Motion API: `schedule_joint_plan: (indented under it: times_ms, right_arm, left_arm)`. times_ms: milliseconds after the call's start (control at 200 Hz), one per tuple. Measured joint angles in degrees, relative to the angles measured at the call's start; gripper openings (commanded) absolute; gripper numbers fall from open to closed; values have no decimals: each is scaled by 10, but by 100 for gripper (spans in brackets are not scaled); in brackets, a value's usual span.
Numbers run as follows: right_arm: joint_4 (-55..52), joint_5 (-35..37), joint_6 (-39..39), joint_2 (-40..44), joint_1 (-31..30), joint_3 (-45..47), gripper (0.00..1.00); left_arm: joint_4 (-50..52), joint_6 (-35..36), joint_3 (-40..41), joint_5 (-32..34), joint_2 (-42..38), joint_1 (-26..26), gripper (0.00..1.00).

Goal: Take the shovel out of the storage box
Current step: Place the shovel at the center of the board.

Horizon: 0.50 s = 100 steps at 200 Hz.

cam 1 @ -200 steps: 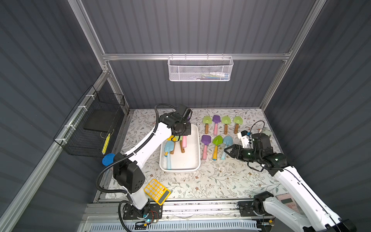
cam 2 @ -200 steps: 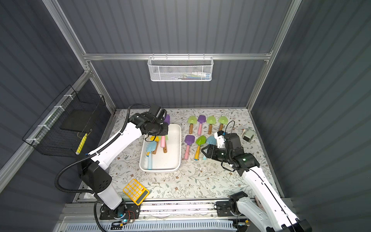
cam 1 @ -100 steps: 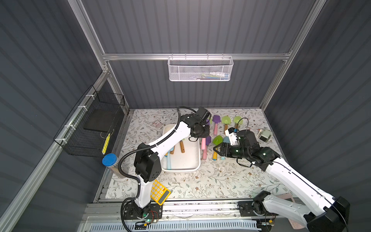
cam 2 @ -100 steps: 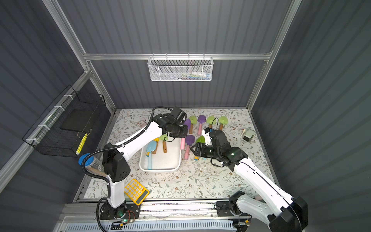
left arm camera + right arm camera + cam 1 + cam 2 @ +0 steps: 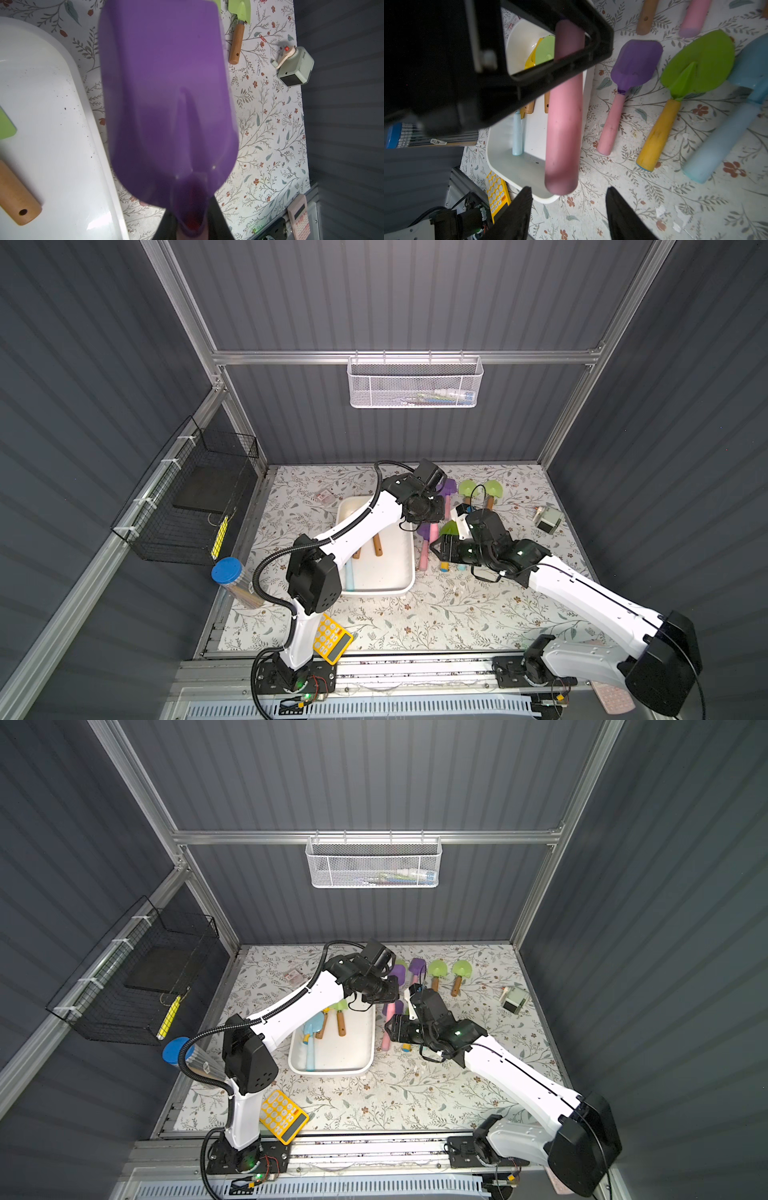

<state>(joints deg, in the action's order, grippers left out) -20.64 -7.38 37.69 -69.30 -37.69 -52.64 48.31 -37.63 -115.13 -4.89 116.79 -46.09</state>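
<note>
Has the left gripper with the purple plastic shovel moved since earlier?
Yes: the left gripper shifted right, from over the white plastic storage box to its right rim.

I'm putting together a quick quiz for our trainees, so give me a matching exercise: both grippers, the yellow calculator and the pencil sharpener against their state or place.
1. left gripper
2. right gripper
3. yellow calculator
4. pencil sharpener

A. open
B. near the table's right edge
C. shut on the purple shovel
D. at the table's front edge

Pairs: 1-C, 2-A, 3-D, 4-B
</note>
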Motion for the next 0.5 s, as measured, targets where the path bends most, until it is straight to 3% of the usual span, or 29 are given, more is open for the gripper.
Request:
schedule_joint_plan:
  times_ms: [500]
  right_arm:
    - [12, 101, 6, -60, -35, -54, 44]
  left_arm:
    - [-1, -20, 0, -3, 0, 0, 4]
